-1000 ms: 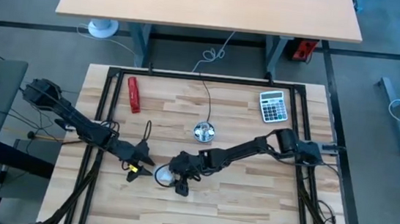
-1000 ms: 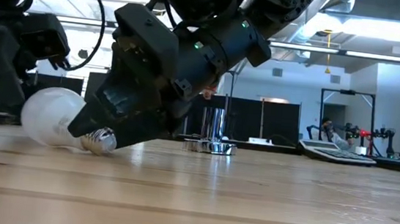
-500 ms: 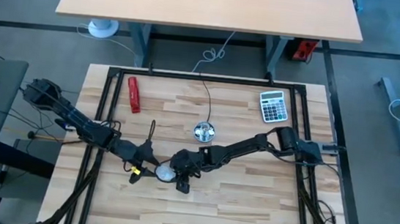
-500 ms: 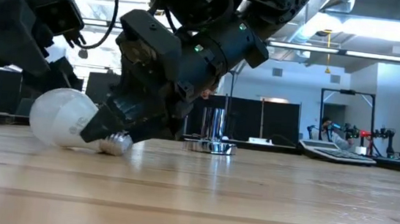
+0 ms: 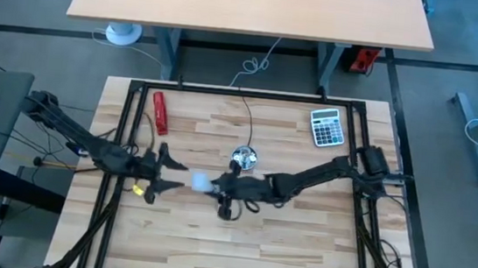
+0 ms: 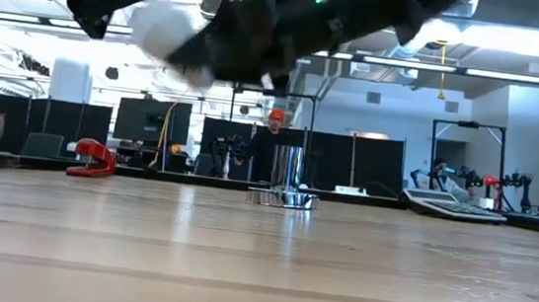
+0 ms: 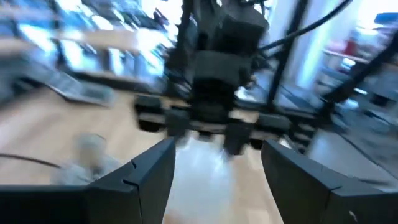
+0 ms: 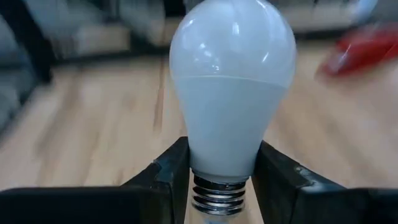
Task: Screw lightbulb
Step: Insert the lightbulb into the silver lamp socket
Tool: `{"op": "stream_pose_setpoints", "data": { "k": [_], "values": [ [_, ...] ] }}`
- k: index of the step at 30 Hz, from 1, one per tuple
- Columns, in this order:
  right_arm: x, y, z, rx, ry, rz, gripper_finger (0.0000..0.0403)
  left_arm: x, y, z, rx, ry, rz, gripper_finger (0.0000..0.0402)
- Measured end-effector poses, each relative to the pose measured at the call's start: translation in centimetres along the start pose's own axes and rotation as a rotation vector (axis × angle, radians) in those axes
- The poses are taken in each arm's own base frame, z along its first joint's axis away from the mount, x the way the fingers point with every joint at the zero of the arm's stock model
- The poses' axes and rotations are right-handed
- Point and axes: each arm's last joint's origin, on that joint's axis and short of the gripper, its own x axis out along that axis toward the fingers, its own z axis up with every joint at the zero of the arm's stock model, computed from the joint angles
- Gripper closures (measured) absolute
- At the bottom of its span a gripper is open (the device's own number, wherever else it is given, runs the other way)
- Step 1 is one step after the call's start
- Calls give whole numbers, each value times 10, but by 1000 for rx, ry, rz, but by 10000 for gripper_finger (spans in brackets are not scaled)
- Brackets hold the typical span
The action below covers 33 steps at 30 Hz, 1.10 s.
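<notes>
The right gripper (image 8: pixel 217 180) is pinched on the lightbulb (image 8: pixel 231 87), its two fingers (image 8: pixel 168 171) seated on either side of the neck, just above the threaded screw base (image 8: pixel 216 198). The bulb is carried clear of the wooden table (image 5: pixel 299 237), as shown in the low view, where it (image 6: pixel 167 27) is seen high above the boards. In the high view the bulb (image 5: pixel 202 181) is held just ahead of the gripper, with the metal socket (image 5: pixel 244 158) near and to one side of it, and the red stapler (image 5: pixel 161 112) and the calculator (image 5: pixel 327 127) well apart. The long axis is aligned with the fingers: the globe is pointed away from the wrist and the base toward it, so that the axis is judged roughly level. The bulb is judged light, rigid, smooth and breakable; it is best held at the neck, as here, with moderate force, since the glossy globe is likely to slip. Reorientation is judged necessary before the base can be presented to the socket. The left gripper (image 5: pixel 167 173) is spread, empty, and held just beyond the globe.
</notes>
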Motion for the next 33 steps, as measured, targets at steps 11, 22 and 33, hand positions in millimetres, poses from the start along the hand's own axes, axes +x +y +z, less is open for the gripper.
{"op": "stream_pose_setpoints", "data": {
  "k": [11,22,33],
  "values": [
    [-28,-22,-15,90,-391,14,258,3,9,-15,-2,-119,120,166],
    [-27,-18,-16,22,-378,11,258,37,8,-27,60,-188,102,95],
    [-27,-18,-16,-50,-375,-3,254,97,5,-23,64,-154,82,77]
  ]
}}
